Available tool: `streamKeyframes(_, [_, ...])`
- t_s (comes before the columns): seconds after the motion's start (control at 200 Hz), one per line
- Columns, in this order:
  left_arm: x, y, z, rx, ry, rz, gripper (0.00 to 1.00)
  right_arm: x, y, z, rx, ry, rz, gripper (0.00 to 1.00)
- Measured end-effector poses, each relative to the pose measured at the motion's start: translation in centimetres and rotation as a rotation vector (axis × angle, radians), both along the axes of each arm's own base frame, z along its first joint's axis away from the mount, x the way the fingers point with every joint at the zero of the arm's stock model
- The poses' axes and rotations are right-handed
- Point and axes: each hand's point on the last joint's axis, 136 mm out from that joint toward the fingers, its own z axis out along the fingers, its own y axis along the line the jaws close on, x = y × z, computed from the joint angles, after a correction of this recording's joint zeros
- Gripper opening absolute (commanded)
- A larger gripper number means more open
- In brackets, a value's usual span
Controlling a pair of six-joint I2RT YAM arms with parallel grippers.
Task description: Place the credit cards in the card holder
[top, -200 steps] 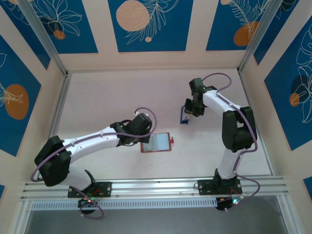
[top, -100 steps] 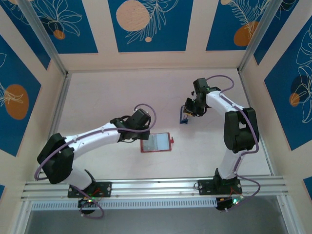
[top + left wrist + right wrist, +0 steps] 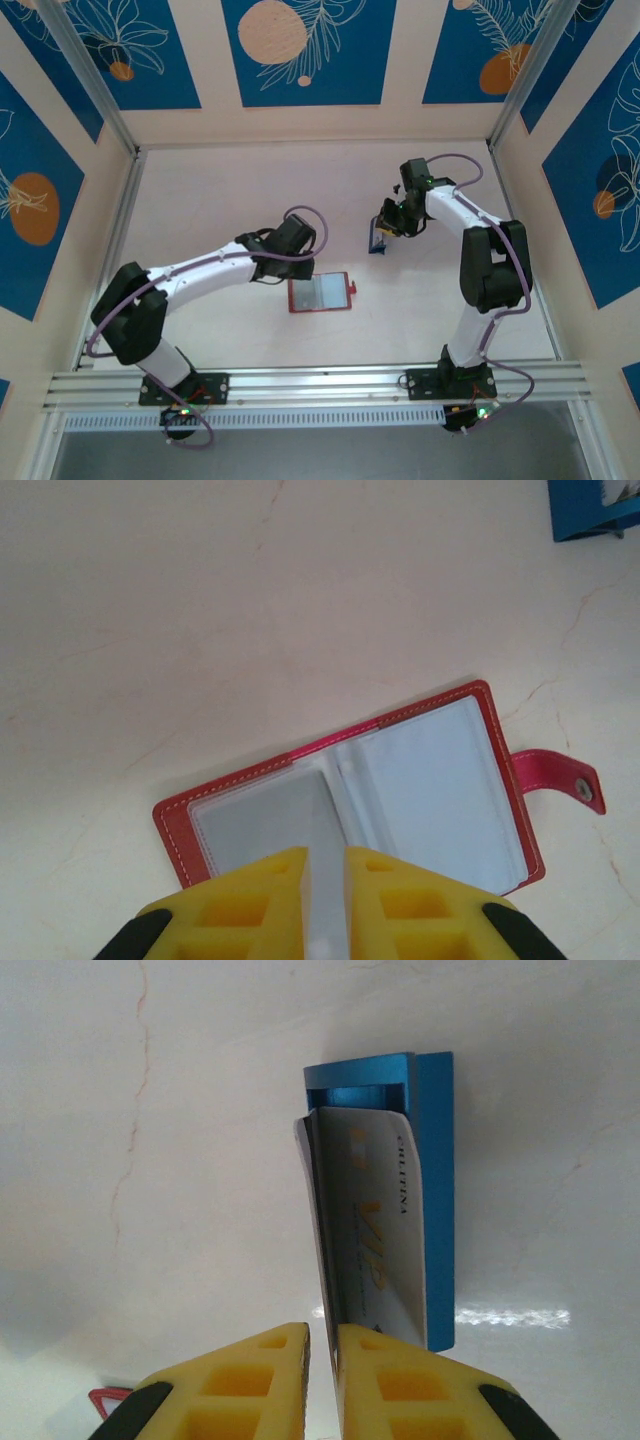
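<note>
The red card holder [image 3: 420, 720] lies open on the table, clear sleeves up, with its snap tab [image 3: 560, 777] to the right. My left gripper [image 3: 325, 858] is slightly open and empty above the greyer left sleeve [image 3: 260, 815]. From above, that gripper [image 3: 292, 262] sits at the holder's [image 3: 320, 293] left end. My right gripper [image 3: 323, 1338] is slightly open around the edge of a card [image 3: 318, 1230] standing in a blue stand [image 3: 437, 1160]. A pale VIP card [image 3: 385, 1230] leans beside it.
The blue stand [image 3: 377, 241] sits right of the table's centre, below my right gripper [image 3: 388, 222]. Patterned walls close in the back and sides. A metal rail [image 3: 320, 380] runs along the near edge. Bare table lies left of the left arm.
My left arm has shifted slightly right and its elbow has swung forward, the gripper staying at the holder's left end. My right gripper turned slightly by the blue stand. The holder has not moved.
</note>
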Motion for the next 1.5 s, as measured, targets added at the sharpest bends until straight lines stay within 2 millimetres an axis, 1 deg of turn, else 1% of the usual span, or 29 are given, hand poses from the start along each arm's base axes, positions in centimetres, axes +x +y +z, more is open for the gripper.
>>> streamKeyframes(0.135, [0.0,-0.1,0.0,-0.007,0.006,-0.002,0.16,0.5,0.5,0.1,-0.046,-0.01,0.02,0.16])
streamKeyframes(0.31, [0.1,0.1,0.0,-0.009,0.009,0.003,0.16,0.5,1.1,-0.3,-0.11,-0.002,0.048,0.16])
streamKeyframes(0.415, [0.1,0.3,-0.3,-0.005,0.013,0.008,0.16,0.5,1.1,-0.7,-0.152,0.008,0.057,0.15])
streamKeyframes(0.54, [0.1,0.6,-0.6,0.001,0.019,0.012,0.16,0.2,0.7,-1.3,-0.205,0.028,0.059,0.15])
streamKeyframes(0.71, [0.0,0.8,-0.9,0.002,0.025,0.014,0.16,0.1,0.2,-1.3,-0.256,0.037,0.06,0.12])
streamKeyframes(0.92, [0.1,0.9,-0.9,-0.001,0.027,0.017,0.16,0.2,0.2,-0.9,-0.27,0.03,0.065,0.02])
streamKeyframes(1.08, [-0.1,1.5,-1.7,0.013,0.041,0.025,0.16,0.0,0.1,-0.7,-0.271,0.035,0.067,0.0])
streamKeyframes(1.195, [-0.6,1.9,-2.4,0.022,0.059,0.022,0.16,-0.1,0.2,0.4,-0.265,0.02,0.066,0.0])
streamKeyframes(1.3, [-1.2,2.2,-2.8,0.025,0.074,0.018,0.16,-0.3,0.6,2.6,-0.238,-0.027,0.071,0.0])
streamKeyframes(1.365, [-1.4,2.4,-3.0,0.026,0.08,0.016,0.16,-0.6,1.6,4.4,-0.187,-0.075,0.088,0.0])
streamKeyframes(1.426, [-1.6,2.4,-3.1,0.025,0.084,0.013,0.16,-1.4,2.9,5.9,-0.118,-0.115,0.115,0.0])
streamKeyframes(1.501, [-1.7,2.3,-3.2,0.02,0.091,0.009,0.16,-2.8,4.5,6.8,-0.037,-0.14,0.157,0.0])
